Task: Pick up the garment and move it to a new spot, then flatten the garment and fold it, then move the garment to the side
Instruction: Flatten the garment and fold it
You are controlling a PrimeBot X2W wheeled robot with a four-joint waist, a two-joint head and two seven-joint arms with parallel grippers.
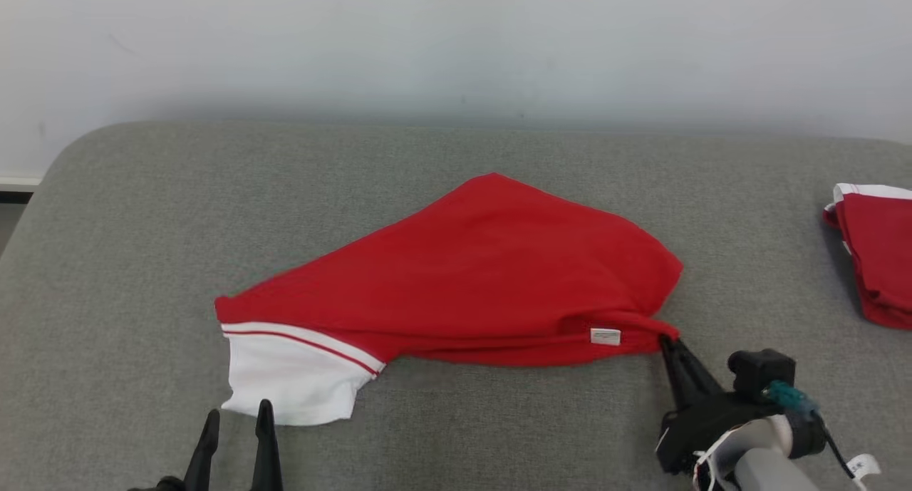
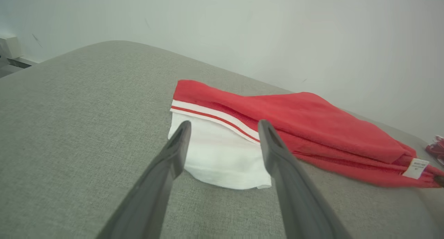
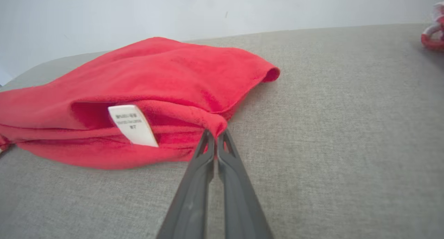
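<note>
R tool [image 1: 666, 340] has its two long dark fingers pressed together, pinched on a bunched corner of the red soft-fabric garment [image 1: 491, 270], low over the grey woven-fabric counter [image 1: 128, 213]. In the right wrist view the R tool [image 3: 215, 132] tips meet w/ a fold of red cloth caught btwn them. The garment [image 3: 156, 69] spreads ahead and to the left of that tool. A small white printed label [image 3: 133, 124] sits on the seam just left of the tips. Same label [image 1: 605, 336] in head view, just beside the R tool.

L tool [image 1: 239, 408] stands wide apart, nothing btwn its fingers. Right ahead of it lies the garment's white end panel [image 1: 285, 377] w/ a thin red stripe. In the left wrist view the L tool [image 2: 224, 122] frames that white panel [image 2: 215, 152]; cannot tell whether the tips touch it. The garment's red body [image 2: 312, 121] runs off ahead-right toward the R tool.

The garment lies on the counter btwn the two tools, folded over, w/ a peak on the side away from both. Well off to the outer side of the R tool sits a second red-and-white folded cloth [image 1: 880, 256], apart from the garment. Pale plain wall [image 1: 456, 42] beyond the counter.
</note>
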